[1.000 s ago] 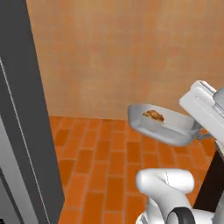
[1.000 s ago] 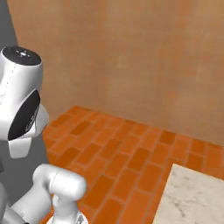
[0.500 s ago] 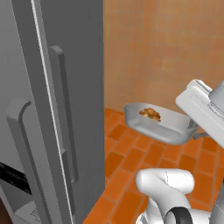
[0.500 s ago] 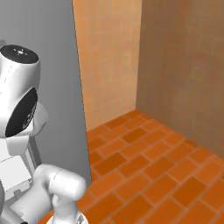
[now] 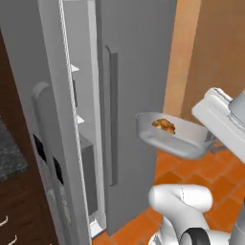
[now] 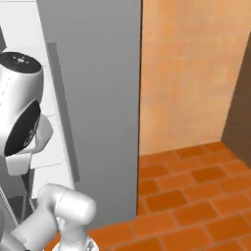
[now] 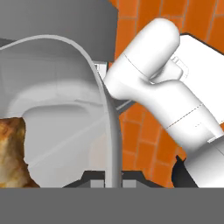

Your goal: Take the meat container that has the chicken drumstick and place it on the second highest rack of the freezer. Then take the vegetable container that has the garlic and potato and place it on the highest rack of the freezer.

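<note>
Carrying the meat container by its rim, claw clenched on the thin wall; chicken drumstick sits inside. Freezer lies left of the tray, door ajar, white shelves visible through a narrow gap. Tray must swing left; door edge and handle crowd the path.

**Grey, white, orange and brown**

The freezer is plain grey, with white shelves inside. The meat container is pale grey; the chicken drumstick is golden-brown, mottled darker. The floor is orange-red brick pattern, the wall lighter mottled orange.
</note>
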